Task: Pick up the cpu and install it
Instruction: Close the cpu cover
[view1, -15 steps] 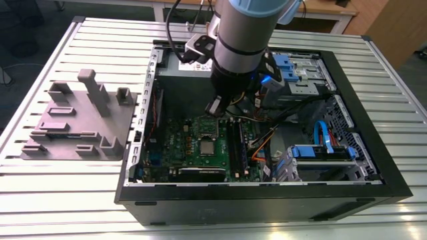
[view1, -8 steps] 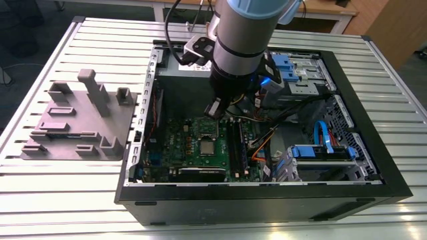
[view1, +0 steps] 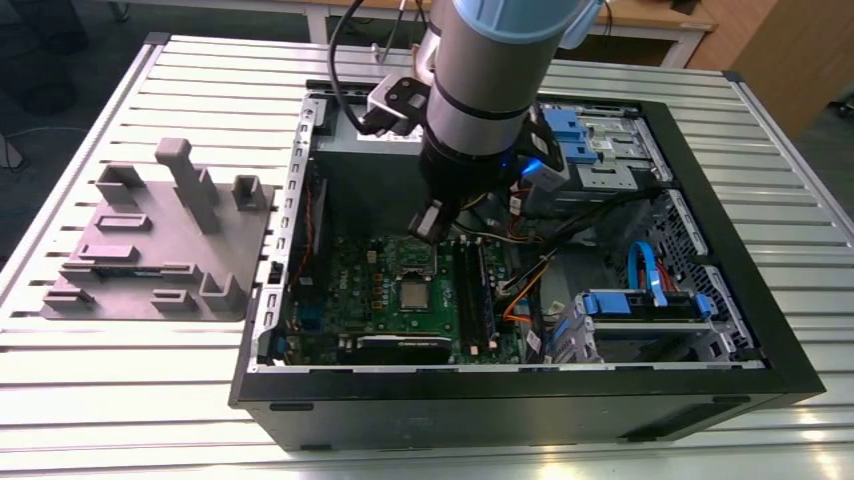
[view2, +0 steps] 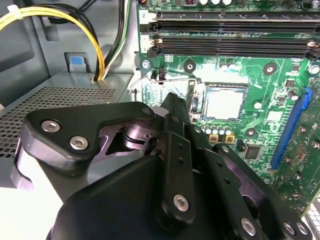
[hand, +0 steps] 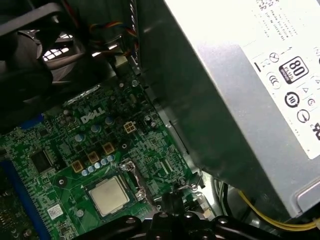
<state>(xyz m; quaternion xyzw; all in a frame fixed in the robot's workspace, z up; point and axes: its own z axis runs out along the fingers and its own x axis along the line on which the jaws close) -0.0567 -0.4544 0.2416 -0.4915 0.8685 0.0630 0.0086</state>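
Note:
The cpu (view1: 415, 294) is a small silvery square lying flat in its socket on the green motherboard (view1: 360, 300) inside the open computer case (view1: 507, 405). In both wrist views the cpu (view2: 224, 102) (hand: 108, 195) sits level among the board's parts. My gripper (view1: 430, 222) hangs inside the case above the board, beside the socket and a little toward the back of the case. Its dark fingers (hand: 172, 201) are pressed together with nothing between them, and the gripper (view2: 175, 105) is apart from the chip. A thin wire lever (view2: 160, 80) lies next to the socket.
A grey plastic plate with upright blocks (view1: 147, 250) stands on the slatted table at the exterior view's left. The power supply box (hand: 250, 100) sits close to the gripper, with yellow cables (view2: 75, 20) beside it. Memory slots (view2: 230, 30) sit beside the socket, and blue drive brackets (view1: 641, 300) are farther off beyond them.

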